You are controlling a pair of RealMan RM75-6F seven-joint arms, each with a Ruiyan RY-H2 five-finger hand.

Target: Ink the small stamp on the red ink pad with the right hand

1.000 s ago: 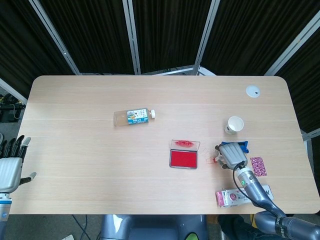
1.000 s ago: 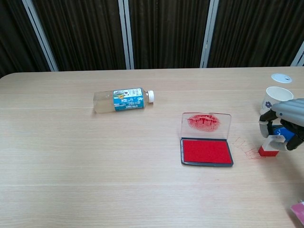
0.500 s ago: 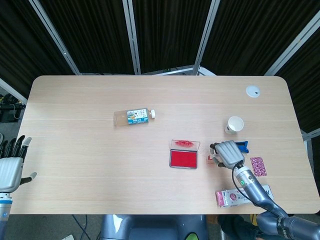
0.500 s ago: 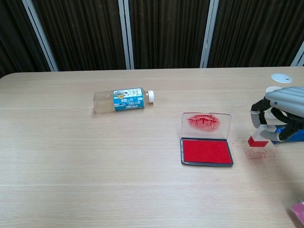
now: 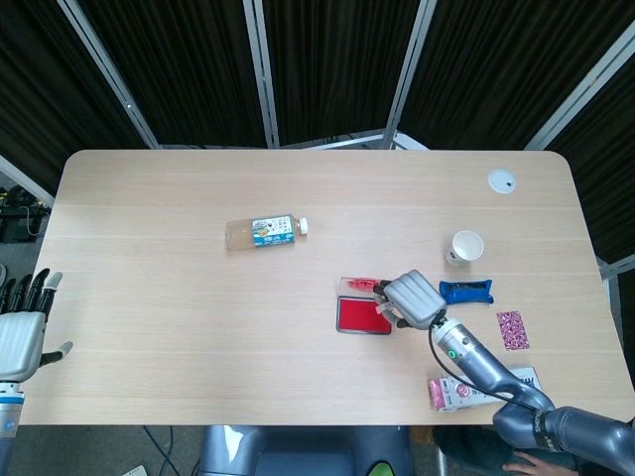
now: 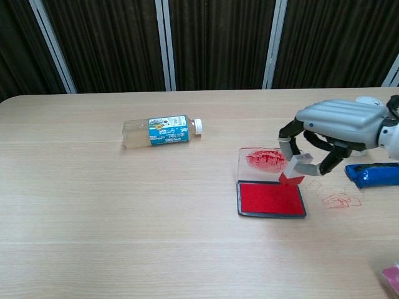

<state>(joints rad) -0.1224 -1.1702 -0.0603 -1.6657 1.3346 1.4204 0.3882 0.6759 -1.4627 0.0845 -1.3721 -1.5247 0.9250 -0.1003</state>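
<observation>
The red ink pad lies open at the table's middle right, its clear lid upright and smeared red. My right hand hovers over the pad's right edge and pinches the small stamp, a white block with a red base, tilted just above the pad's right rim. In the head view the hand hides the stamp. My left hand hangs off the table's left edge with its fingers apart and nothing in it.
A plastic bottle lies on its side left of centre. A paper cup, a blue object, a pink card, a packet and a white lid sit at the right. Faint red stamp prints mark the table.
My right hand has lifted the stamp off the table by the blue object and carried it left, to just above the ink pad's right edge. The left hand has not moved.
</observation>
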